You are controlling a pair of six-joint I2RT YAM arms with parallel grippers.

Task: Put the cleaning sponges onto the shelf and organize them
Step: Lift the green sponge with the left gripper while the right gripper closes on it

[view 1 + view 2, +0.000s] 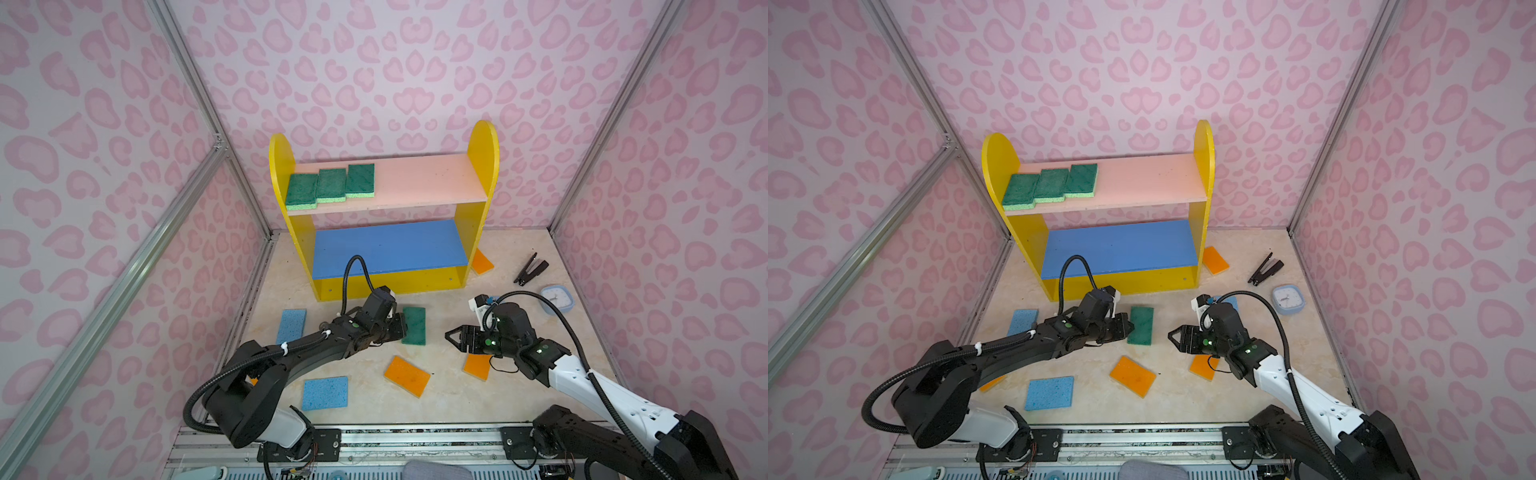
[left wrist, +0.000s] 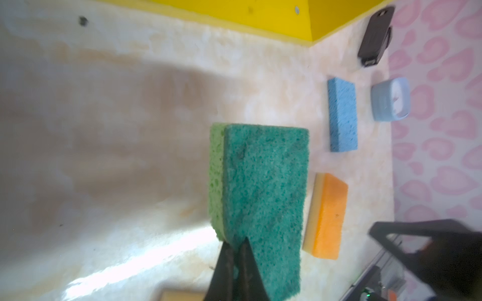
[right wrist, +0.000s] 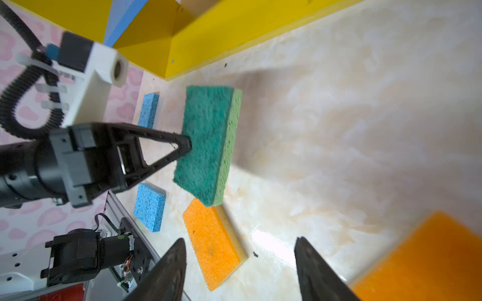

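My left gripper (image 1: 401, 328) (image 2: 236, 243) is shut on the long edge of a dark green over light green sponge (image 1: 414, 326) (image 2: 263, 187) (image 3: 206, 140), held tilted just above the floor in front of the shelf (image 1: 428, 178). Three green sponges (image 1: 330, 185) lie in a row on the left of its pink board; the blue board (image 1: 390, 245) is bare. My right gripper (image 1: 451, 334) (image 3: 240, 243) hangs open with nothing in it. Beside it lies an orange sponge (image 1: 477, 366), and another orange one (image 1: 406, 376) (image 3: 212, 242) lies further left.
Blue sponges lie at the left (image 1: 291, 326), at the front (image 1: 325, 392) and behind my right wrist (image 2: 342, 116). An orange sponge (image 1: 482, 262) lies by the shelf's right panel. A black stapler (image 1: 531, 269) and a light-blue clock (image 1: 557, 298) sit at the right.
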